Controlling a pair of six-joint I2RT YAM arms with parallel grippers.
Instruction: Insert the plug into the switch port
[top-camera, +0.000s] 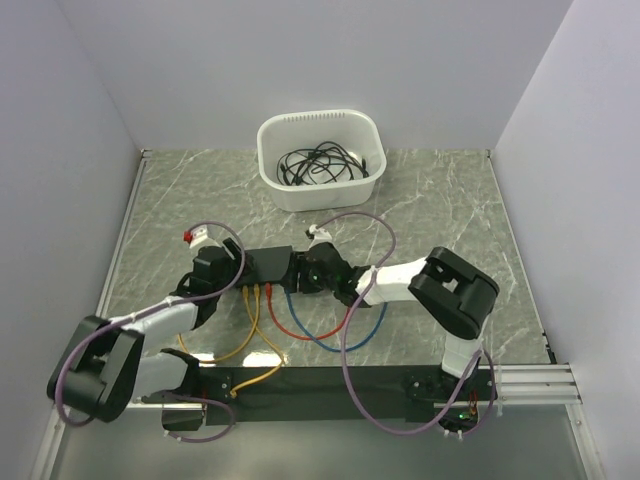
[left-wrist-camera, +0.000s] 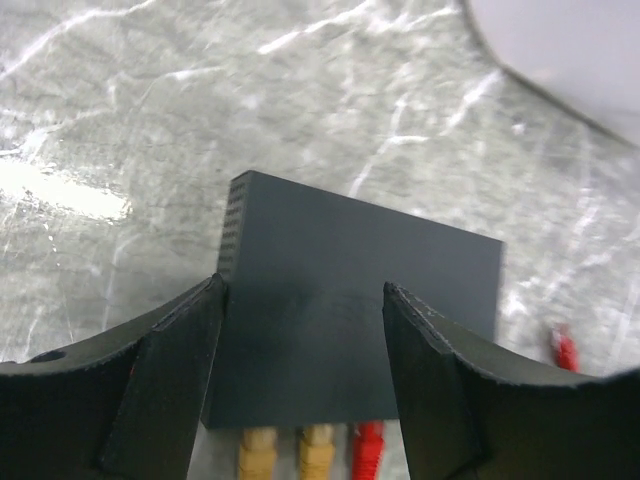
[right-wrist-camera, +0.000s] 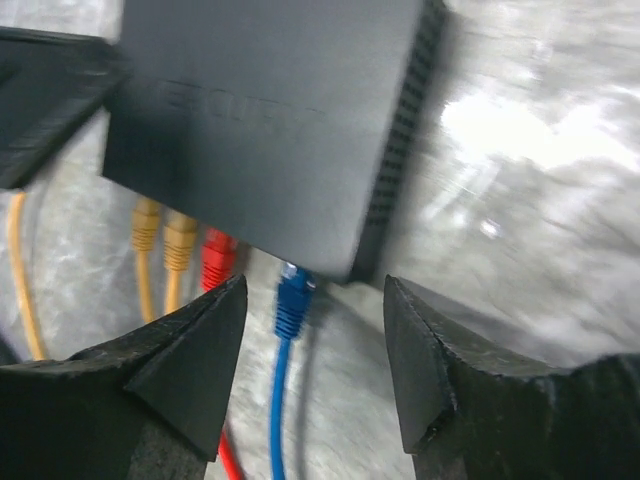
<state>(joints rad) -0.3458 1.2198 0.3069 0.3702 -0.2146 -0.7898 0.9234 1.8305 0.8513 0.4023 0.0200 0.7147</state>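
Note:
The switch is a flat matte black box (top-camera: 268, 264) on the marble table, with its ports along the near edge. Two yellow plugs (left-wrist-camera: 258, 450) and a red plug (left-wrist-camera: 368, 445) sit in that edge. My left gripper (left-wrist-camera: 302, 290) is open, its fingers (left-wrist-camera: 170, 380) spread over the box's left part (left-wrist-camera: 330, 250). My right gripper (right-wrist-camera: 315, 290) is open at the box's right corner (right-wrist-camera: 270, 120). A blue plug (right-wrist-camera: 293, 300) lies between its jaws, ungripped, its tip at the rightmost port. I cannot tell how deep it sits. Both grippers flank the box in the top view: left (top-camera: 240, 268), right (top-camera: 305, 272).
A white tub (top-camera: 322, 158) holding black cables stands at the back centre. Yellow (top-camera: 250, 340), red (top-camera: 300, 330) and blue (top-camera: 360, 335) cables loop over the table toward the near edge. A loose red plug (left-wrist-camera: 565, 348) lies right of the box.

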